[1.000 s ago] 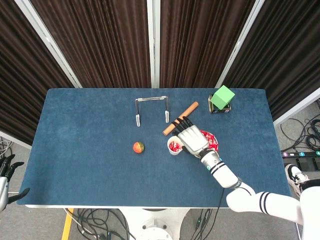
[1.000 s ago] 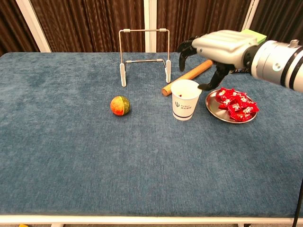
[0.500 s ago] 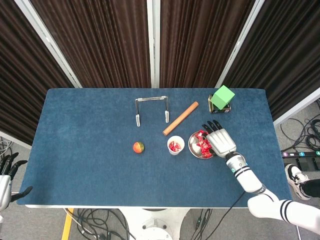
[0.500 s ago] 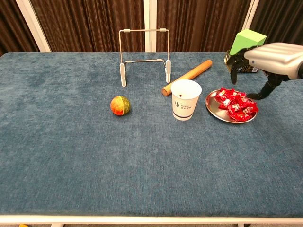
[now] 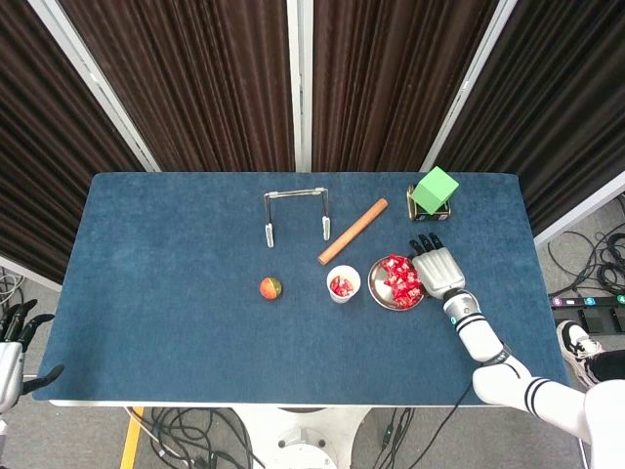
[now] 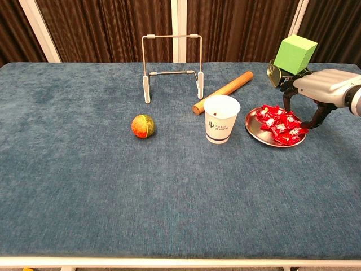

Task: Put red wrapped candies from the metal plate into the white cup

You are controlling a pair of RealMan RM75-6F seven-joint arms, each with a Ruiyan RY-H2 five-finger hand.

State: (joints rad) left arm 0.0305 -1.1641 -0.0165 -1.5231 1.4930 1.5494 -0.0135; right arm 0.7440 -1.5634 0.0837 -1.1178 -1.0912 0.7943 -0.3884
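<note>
Red wrapped candies (image 5: 400, 278) (image 6: 278, 122) lie piled on the round metal plate (image 5: 383, 299) (image 6: 257, 133). Left of the plate stands the white cup (image 5: 343, 284) (image 6: 221, 118), and the head view shows red candies inside it. My right hand (image 5: 436, 269) (image 6: 317, 90) hovers low over the plate's right edge, palm down, fingers spread and curved toward the candies, holding nothing. My left hand (image 5: 14, 337) hangs off the table's near left corner, fingers apart and empty.
A wooden rolling pin (image 5: 353, 232) (image 6: 223, 91) lies diagonally behind the cup. A metal wire rack (image 5: 296, 213) (image 6: 172, 66) stands at the back centre. A green cube on a small box (image 5: 433, 191) (image 6: 294, 55) sits behind my right hand. A red-green ball (image 5: 270, 287) (image 6: 143, 126) lies left of the cup.
My right hand moved from above the cup rightward across the plate and now sits lower at the plate's right edge. The left hand barely shifted.
</note>
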